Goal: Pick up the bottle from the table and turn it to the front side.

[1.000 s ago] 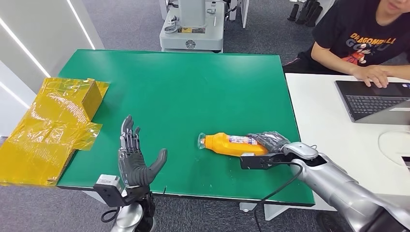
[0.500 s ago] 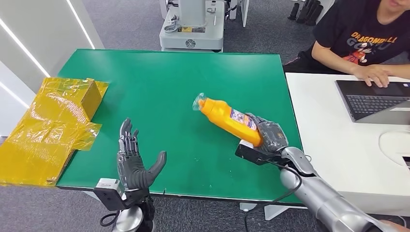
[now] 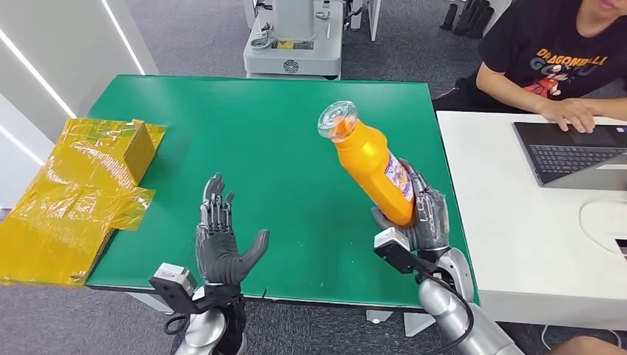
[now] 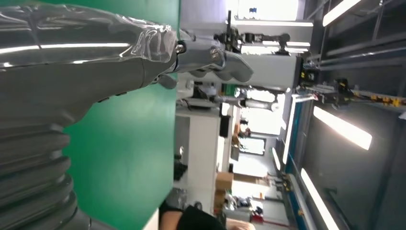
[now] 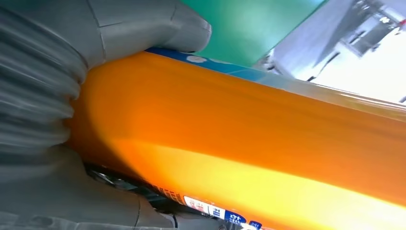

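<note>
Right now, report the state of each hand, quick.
Left hand: open, fingers spread, holding nothing.
Right hand: closed around the orange bottle, held tilted above the green table.

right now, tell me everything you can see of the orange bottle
The orange bottle looks like glossy plastic, with a clear cap and a blue and white label down one side. It is lifted off the green table and tilted, cap up and leaning away from the robot. The right hand grips its lower end.
</note>
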